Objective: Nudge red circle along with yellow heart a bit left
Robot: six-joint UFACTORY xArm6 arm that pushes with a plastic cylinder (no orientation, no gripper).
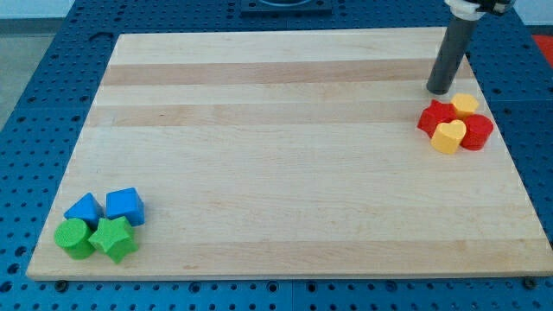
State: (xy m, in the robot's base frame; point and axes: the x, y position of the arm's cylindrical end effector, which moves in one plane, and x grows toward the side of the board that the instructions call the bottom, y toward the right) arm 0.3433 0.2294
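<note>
- Since there's no gripper, nothing is held: tip (441,90) sits just behind red star (435,116).
- Red circle (477,131) and yellow heart (448,136) look rigid, light, slidey; push circle's right side.

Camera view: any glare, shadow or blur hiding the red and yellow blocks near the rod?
Camera view: light is even, no glare on the board; only soft short shadows. My tip is sharp, behind the red circle and yellow heart, both clear.
</note>
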